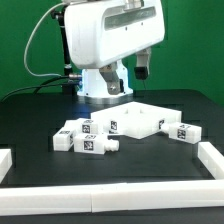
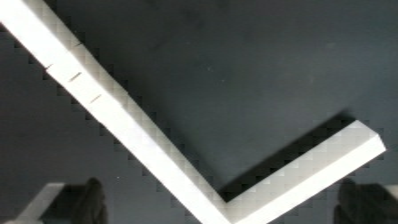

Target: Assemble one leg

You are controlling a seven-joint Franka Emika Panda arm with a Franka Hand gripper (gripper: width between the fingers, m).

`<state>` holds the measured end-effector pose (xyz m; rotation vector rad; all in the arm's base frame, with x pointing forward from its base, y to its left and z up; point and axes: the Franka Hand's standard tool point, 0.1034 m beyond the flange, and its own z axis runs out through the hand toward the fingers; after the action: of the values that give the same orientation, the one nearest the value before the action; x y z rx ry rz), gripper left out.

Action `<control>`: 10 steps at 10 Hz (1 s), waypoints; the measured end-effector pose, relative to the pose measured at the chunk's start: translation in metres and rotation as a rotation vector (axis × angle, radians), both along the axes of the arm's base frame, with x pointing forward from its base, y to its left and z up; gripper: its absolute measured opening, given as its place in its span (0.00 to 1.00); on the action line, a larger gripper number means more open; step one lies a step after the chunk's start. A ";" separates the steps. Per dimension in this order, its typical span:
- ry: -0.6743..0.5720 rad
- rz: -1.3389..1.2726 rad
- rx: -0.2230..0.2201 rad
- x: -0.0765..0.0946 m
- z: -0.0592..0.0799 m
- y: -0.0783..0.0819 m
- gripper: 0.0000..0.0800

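Nearest, a white rail runs along the front of the black surface, with shorter white rails turning back at both ends. Behind it, towards the exterior view's left, a heap of legs lies on the surface: chunky white pegs with black-and-white tags, on their sides, touching or just beside one another and pointing different ways. How many there are cannot be told for sure. Just beside the heap, on the exterior view's right, lies the flat white panel, one corner towards the camera. One more leg lies on its side at the panel's near edge on the exterior view's right, touching it or nearly so, apart from the heap.

Behind all this stands the white arm. Its claw hangs above the surface in front of the panel, well clear of every leg.

From the wrist, the claw shows two dark fingertips, set wide apart and gripping nothing. Below them lies dark surface crossed by two white bars meeting in a V; what they belong to cannot be told
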<state>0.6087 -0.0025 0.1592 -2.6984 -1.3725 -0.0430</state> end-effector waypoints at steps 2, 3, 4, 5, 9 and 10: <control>0.000 0.000 0.000 0.000 0.000 0.000 0.81; 0.000 0.000 -0.001 0.000 0.000 0.000 0.81; 0.000 0.000 -0.001 0.000 0.000 0.000 0.81; 0.001 0.000 -0.001 0.000 -0.001 0.000 0.81; -0.078 0.011 -0.028 -0.038 -0.024 -0.006 0.81; -0.105 0.021 -0.038 -0.053 -0.034 -0.012 0.81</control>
<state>0.5553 -0.0147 0.1254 -2.7481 -1.4440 -0.1606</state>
